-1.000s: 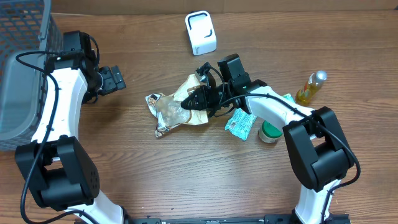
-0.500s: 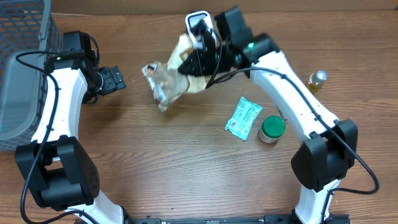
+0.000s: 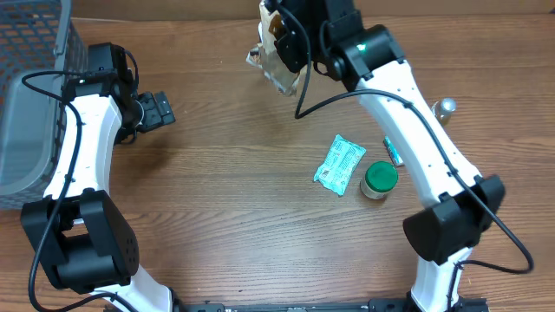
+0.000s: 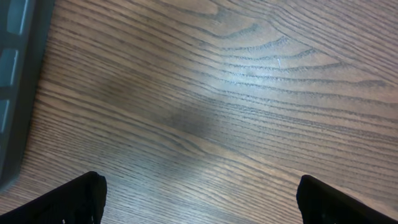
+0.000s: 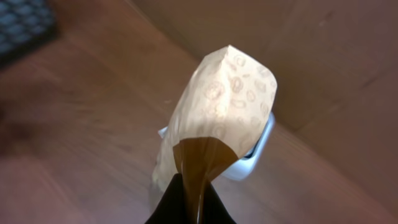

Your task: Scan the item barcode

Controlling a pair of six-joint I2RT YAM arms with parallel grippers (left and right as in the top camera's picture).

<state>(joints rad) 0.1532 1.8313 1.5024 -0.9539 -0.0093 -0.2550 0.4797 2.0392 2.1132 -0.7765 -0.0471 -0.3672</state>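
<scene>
Stretching wide under both arms is the brown wooden table (image 3: 217, 225). A big gray basket (image 3: 26, 87) sits at its far left corner.

The left gripper (image 3: 160, 110) hangs near the basket, low over bare wood. Its two fingers (image 4: 78, 198) are spread as far apart as they go. They hold nothing and touch nothing. In the left wrist view the basket's edge runs down the left side, and all the rest is open wood.

The right gripper (image 3: 293, 48) is up at the far edge of the table, near the middle. Its fingers (image 5: 186, 202) are squeezed tight on the snack bag (image 5: 221, 106), pinching its brown end. The bag is up off the table and sticks out past the fingers. Right behind it is the white scanner (image 5: 260, 149), mostly hidden by the bag. I cannot tell if the two touch.

A wide patch of bare wood lies between the two grippers.

Small things sit by the right arm. A green packet (image 3: 340, 162) lies flat. A jar (image 3: 380, 178) with a green lid stands just beside it. A bottle (image 3: 445, 107) peeks out from behind the arm.
</scene>
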